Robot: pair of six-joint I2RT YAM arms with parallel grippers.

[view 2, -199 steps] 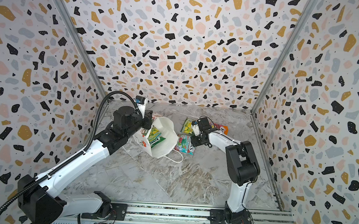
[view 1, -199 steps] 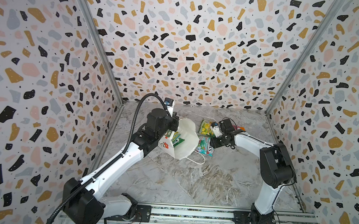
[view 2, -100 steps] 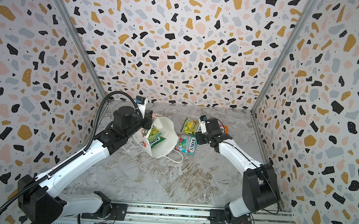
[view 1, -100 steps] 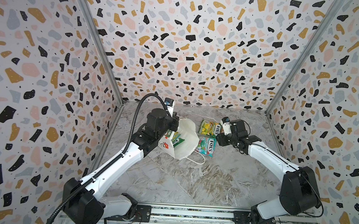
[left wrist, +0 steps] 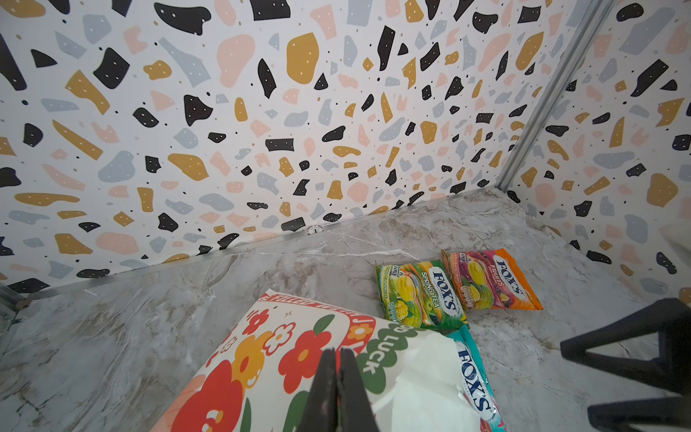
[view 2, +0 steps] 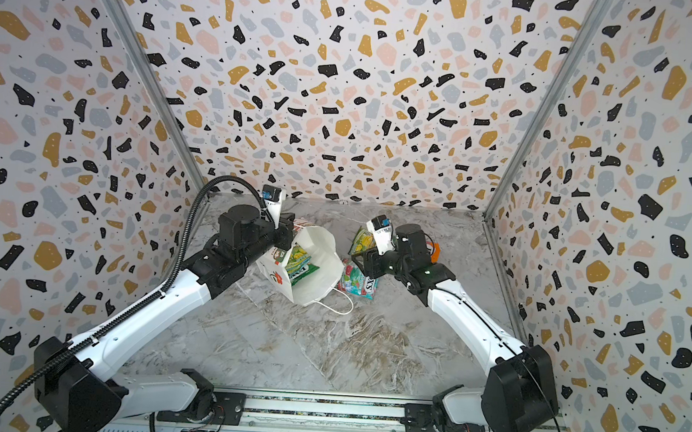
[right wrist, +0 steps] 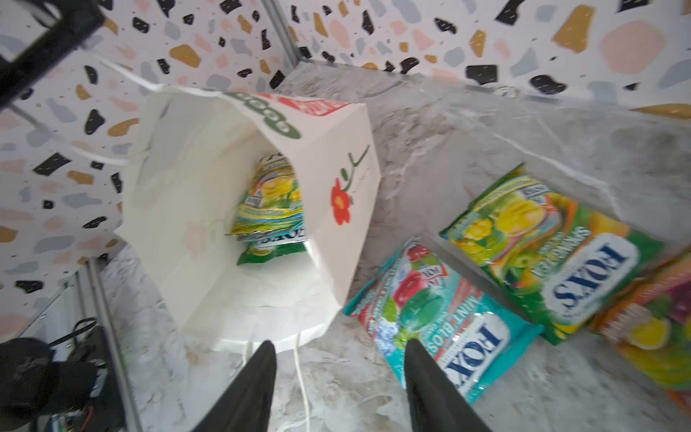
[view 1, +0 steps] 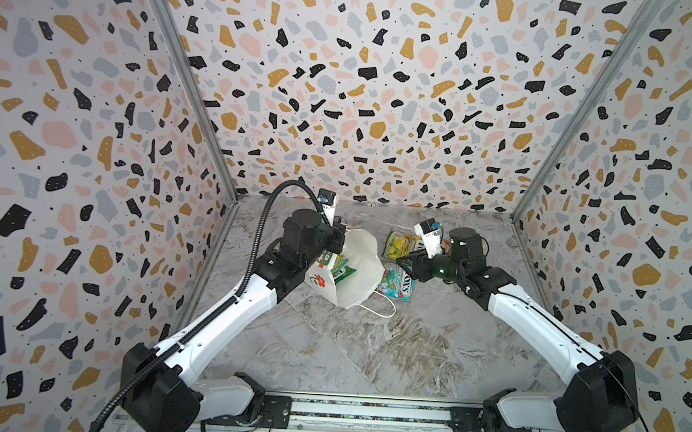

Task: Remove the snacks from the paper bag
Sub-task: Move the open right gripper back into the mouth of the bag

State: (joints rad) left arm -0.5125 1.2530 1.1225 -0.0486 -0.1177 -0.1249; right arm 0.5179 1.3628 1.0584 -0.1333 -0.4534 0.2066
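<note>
The white paper bag (view 1: 356,276) (view 2: 324,265) (right wrist: 187,224) leans tilted with its mouth toward the right arm. My left gripper (view 1: 336,241) (left wrist: 338,353) is shut at the bag's upper rim, and a cord handle runs up to it. Green-yellow snacks (right wrist: 269,209) (view 2: 301,264) lie inside the bag. On the floor beside the bag lie a teal packet (right wrist: 441,321) (view 1: 398,281), a green-yellow packet (right wrist: 553,254) (left wrist: 422,295) and an orange packet (left wrist: 490,280) (right wrist: 654,329). My right gripper (right wrist: 338,374) (view 1: 405,263) is open and empty, just above the teal packet and facing the bag's mouth.
The bag's second cord handle (view 1: 383,307) trails on the marble floor (view 1: 368,352) under the right gripper. Patterned walls close in the left, back and right sides. The arms' base rail (view 1: 364,410) runs along the front edge.
The right arm has unfolded, its elbow swinging out to the front right, and its open gripper now faces the bag's mouth. The left arm and the bag have not moved.
</note>
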